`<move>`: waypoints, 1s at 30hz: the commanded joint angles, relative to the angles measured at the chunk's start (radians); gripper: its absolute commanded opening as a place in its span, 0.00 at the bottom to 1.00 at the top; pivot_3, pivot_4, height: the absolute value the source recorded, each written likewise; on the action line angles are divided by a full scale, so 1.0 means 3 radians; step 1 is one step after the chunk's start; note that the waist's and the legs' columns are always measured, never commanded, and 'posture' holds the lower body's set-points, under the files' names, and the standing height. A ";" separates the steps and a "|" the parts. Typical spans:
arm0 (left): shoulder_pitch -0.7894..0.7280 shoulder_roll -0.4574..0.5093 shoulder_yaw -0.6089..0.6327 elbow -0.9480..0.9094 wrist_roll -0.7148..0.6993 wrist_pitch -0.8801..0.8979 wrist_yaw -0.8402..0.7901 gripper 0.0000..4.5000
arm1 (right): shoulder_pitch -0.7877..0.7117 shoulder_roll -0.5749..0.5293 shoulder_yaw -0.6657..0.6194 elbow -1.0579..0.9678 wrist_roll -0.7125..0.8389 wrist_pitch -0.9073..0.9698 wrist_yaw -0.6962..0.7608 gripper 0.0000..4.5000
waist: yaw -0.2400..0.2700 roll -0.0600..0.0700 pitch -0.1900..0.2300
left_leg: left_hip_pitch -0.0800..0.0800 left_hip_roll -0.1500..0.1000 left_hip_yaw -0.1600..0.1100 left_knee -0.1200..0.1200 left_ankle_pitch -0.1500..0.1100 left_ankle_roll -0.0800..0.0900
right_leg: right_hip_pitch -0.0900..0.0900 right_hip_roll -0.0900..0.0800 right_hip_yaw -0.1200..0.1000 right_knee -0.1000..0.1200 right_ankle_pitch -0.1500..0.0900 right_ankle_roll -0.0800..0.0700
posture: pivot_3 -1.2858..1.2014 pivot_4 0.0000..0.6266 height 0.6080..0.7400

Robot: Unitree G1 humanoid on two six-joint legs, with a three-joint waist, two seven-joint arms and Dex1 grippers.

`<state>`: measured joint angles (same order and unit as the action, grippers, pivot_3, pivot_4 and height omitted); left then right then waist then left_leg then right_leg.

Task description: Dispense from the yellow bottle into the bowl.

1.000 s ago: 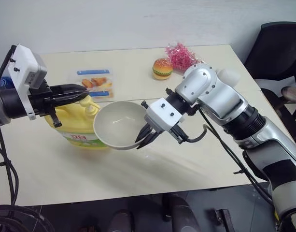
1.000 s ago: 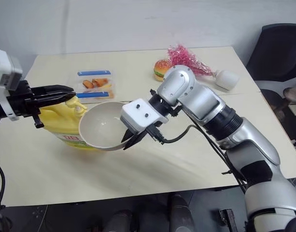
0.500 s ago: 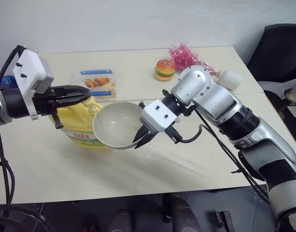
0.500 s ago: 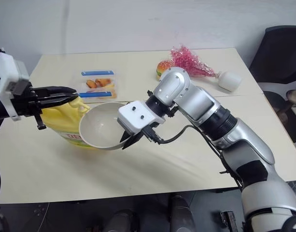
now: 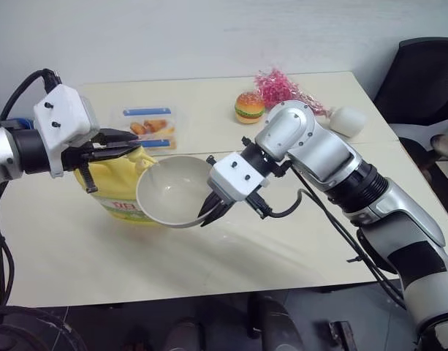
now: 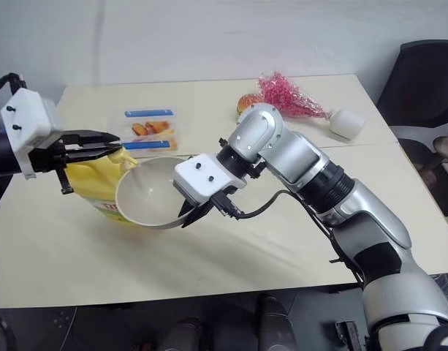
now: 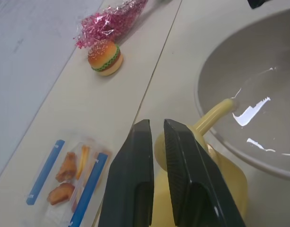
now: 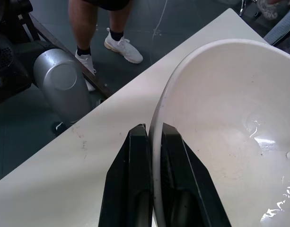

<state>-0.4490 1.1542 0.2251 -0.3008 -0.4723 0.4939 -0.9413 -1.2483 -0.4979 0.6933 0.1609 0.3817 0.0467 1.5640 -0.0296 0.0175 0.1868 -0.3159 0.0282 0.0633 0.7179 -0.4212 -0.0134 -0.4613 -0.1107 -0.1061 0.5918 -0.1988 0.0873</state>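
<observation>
The yellow bottle [image 5: 107, 186] stands on the table at the left, its pump spout [image 7: 219, 111] reaching over the rim of the bowl [image 5: 172, 191]. That greyish-white bowl is held tilted against the bottle, with glossy clear liquid [image 7: 253, 113] inside. My right gripper [image 5: 207, 213] is shut on the bowl's near right rim, one finger inside and one outside [image 8: 153, 130]. My left gripper [image 5: 136, 143] presses down on the pump head [image 7: 166, 149], fingers [image 7: 140, 142] almost together with nothing between them.
Behind the bottle lies a clear snack packet [image 5: 150, 128] with blue strips. A toy burger [image 5: 248, 106], a pink bundle [image 5: 282, 86] and a small white vase [image 5: 346, 119] lie at the back right. A black chair [image 5: 421, 80] stands right of the table. A person's legs [image 8: 102, 23] stand beside the table.
My left wrist has rolled above the pump, turning its camera housing upward. The right gripper and bowl have stayed put. The view has shifted a little.
</observation>
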 commanded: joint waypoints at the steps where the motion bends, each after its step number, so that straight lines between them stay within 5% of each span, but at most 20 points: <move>1: 0.0333 0.0040 -0.0437 0.0110 0.0246 0.0054 -0.0227 0.12 | -0.0112 0.0028 -0.0141 -0.0053 0.0020 -0.0003 0.0168 0.00 | -0.0003 0.0002 -0.0001 | 0.0000 0.0000 0.0000 0.0000 0.0000 0.0000 | 0.0000 0.0000 0.0000 0.0000 0.0000 0.0000 | 0.52 0.24 1.00; 10: 0.0331 0.0008 -0.0490 0.0145 0.0294 -0.0042 -0.0240 0.12 | -0.0123 0.0068 -0.0168 -0.0004 -0.0003 -0.0016 0.0168 0.00 | -0.0008 0.0019 -0.0013 | 0.0001 0.0000 0.0005 -0.0005 0.0000 0.0000 | 0.0003 0.0001 0.0004 0.0001 -0.0001 -0.0001 | 0.52 0.24 1.00; 16: -0.0251 -0.0068 0.0130 0.0062 -0.0777 0.0892 -0.0175 0.12 | 0.0019 0.0021 -0.0371 -0.0002 -0.0090 0.0003 0.0156 0.00 | -0.0001 0.0010 -0.0009 | -0.0003 0.0001 0.0003 -0.0002 0.0001 0.0001 | -0.0005 0.0002 0.0003 0.0002 -0.0001 -0.0001 | 0.52 0.24 1.00; 24: -0.0429 0.0463 0.1209 0.0067 -0.1784 0.1965 -0.0331 0.58 | 0.0652 -0.0417 -0.0707 0.0087 -0.0453 -0.0222 -0.0118 0.00 | 0.0003 -0.0040 0.0015 | -0.0041 0.0003 -0.0007 -0.0003 -0.0004 0.0004 | -0.0031 -0.0002 -0.0029 -0.0018 0.0000 0.0000 | 0.52 0.24 1.00; 30: 0.0146 0.0730 0.1914 -0.0168 -0.1684 0.2252 -0.0698 0.99 | 0.1000 -0.0508 -0.0912 0.0671 -0.0868 -0.0562 -0.0475 0.00 | -0.0024 -0.0036 0.0022 | -0.0066 0.0000 0.0009 -0.0004 -0.0005 0.0005 | -0.0060 -0.0010 -0.0054 -0.0017 0.0000 0.0000 | 0.52 0.24 1.00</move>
<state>-0.4162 1.3473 0.7232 -0.3267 -0.9913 1.1549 -1.1160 -0.9400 -0.6423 0.4740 0.3550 0.1347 -0.0922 1.4525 -0.0367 0.0068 0.1935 -0.3355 0.0285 0.0661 0.7174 -0.4224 -0.0125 -0.4791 -0.1135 -0.1219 0.5875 -0.1989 0.0871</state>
